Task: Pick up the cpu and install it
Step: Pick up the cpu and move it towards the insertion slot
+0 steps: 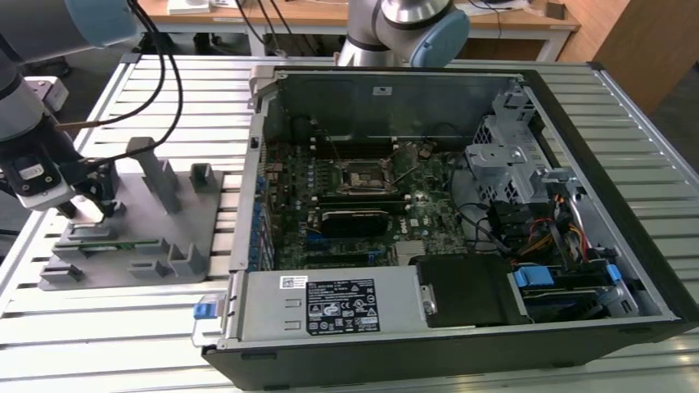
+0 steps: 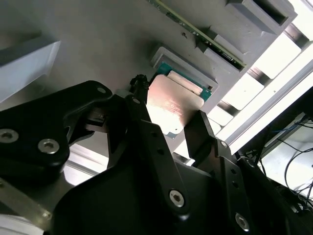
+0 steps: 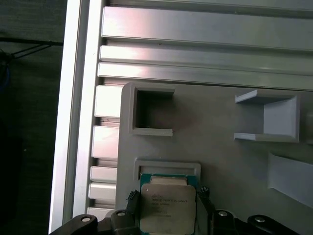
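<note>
I was looking at a slatted metal table (image 1: pixel 164 82) with an open computer case (image 1: pixel 437 360) lying on it toward the exterior view's right. Its motherboard (image 1: pixel 295 205) faced up, and the black-framed socket (image 1: pixel 361 174) sat near the middle of the board.

Toward the exterior view's left, just beside the case, lay a grey fixture plate (image 1: pixel 137 213) with raised posts and shallow pockets. The arm (image 1: pixel 28 123) reached down over the far-left part of that plate, and the gripper (image 1: pixel 93 205) was low against it. A long thin green memory stick (image 1: pixel 104 243) stood on edge in a slot of the plate, near the gripper but apart from it.

In both wrist views the cpu (image 3: pixel 167 205) lay directly between the gripper's fingertips. Its silver top faced up, and a thin green edge showed where it met the raised rim of its pocket (image 3: pixel 168 166). The chip was slightly oblong, with its long axis running along the fingers' faces. The black fingers (image 3: pixel 133 198) stood on two opposite edges, one on each side.

I judged the gripper closed on the cpu, because the fingertips sat tight against its sides with hardly any gap. The chip looked level. I could not tell whether it had left the floor of the pocket.

The socket lay well apart from the held chip, across the plate and inside the case, toward the exterior view's right.
</note>
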You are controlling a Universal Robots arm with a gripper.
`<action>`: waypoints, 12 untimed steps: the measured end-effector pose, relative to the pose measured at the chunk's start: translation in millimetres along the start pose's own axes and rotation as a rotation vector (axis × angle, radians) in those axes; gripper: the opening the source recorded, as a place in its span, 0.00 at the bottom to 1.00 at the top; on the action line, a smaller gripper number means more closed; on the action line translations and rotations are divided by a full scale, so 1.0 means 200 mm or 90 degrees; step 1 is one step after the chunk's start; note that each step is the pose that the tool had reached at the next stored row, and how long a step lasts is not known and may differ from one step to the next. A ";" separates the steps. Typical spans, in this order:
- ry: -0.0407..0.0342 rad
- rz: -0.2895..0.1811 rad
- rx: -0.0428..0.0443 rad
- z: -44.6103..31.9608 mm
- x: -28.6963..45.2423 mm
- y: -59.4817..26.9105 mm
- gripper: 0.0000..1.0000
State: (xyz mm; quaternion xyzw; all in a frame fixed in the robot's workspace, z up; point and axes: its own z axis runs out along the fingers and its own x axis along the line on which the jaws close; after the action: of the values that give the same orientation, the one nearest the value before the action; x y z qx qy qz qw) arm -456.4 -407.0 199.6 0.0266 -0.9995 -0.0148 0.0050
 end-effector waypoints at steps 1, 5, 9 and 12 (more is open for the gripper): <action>0.0000 0.000 0.0000 -0.005 0.000 0.000 0.55; -0.0004 0.000 0.0004 -0.023 0.000 0.001 0.55; -0.0004 0.000 0.0001 -0.033 0.001 0.001 0.55; -0.0004 0.000 0.0001 -0.046 0.001 0.002 0.55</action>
State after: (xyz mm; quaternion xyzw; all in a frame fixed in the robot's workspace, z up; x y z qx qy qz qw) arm -456.4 -407.0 208.9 0.0266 -0.9995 -0.0147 0.0046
